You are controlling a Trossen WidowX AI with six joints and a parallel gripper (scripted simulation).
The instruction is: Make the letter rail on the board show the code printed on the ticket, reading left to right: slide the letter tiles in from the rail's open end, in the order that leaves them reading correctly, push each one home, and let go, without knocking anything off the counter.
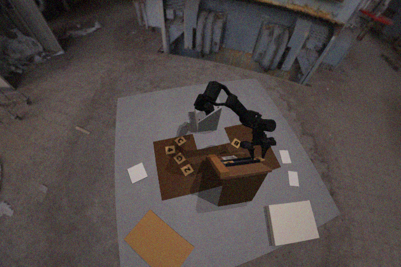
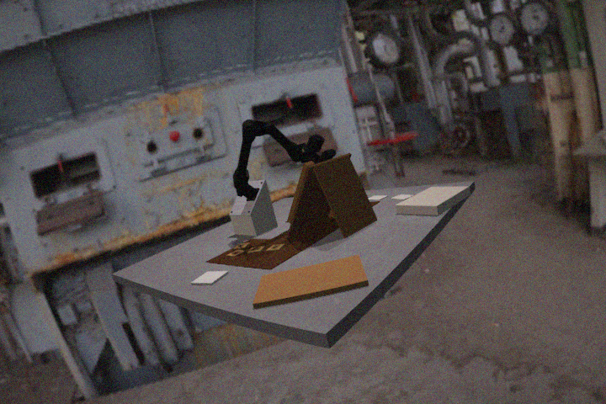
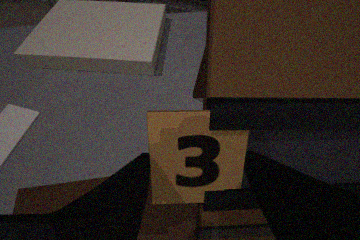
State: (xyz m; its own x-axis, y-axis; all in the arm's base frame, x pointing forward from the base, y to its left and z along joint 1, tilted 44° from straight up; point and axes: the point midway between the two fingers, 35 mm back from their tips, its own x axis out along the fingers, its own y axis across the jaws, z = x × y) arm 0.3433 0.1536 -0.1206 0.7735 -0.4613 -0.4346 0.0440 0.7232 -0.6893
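My gripper (image 1: 258, 158) (image 3: 198, 162) is shut on the 3 tile (image 3: 163, 142) at the right, open end of the rail (image 1: 242, 162) (image 3: 308, 114). In the wrist view the tile is upright, its right corners under the rail's dark lips and its left part outside. The rail lies on the wooden board (image 1: 245, 170) (image 2: 347, 195). A bit of tile colour shows at its left end, unreadable. The ticket (image 1: 229, 157) is too small to read. Loose tiles C (image 1: 180, 140), 4 (image 1: 170, 149), G (image 1: 179, 158) and Z (image 1: 186, 169) lie left; 8 or B (image 1: 235, 143) lies behind the board.
A brown mat (image 1: 169, 188) (image 2: 265, 262) lies under the loose tiles. The grey arm base (image 1: 209, 124) (image 2: 256, 219) stands behind. An orange slab (image 1: 160, 241) (image 2: 313, 283), a cream block (image 1: 294, 222) (image 2: 425, 199) (image 3: 98, 32) and white cards (image 1: 137, 172) (image 1: 284, 156) (image 1: 293, 178) lie around on the counter.
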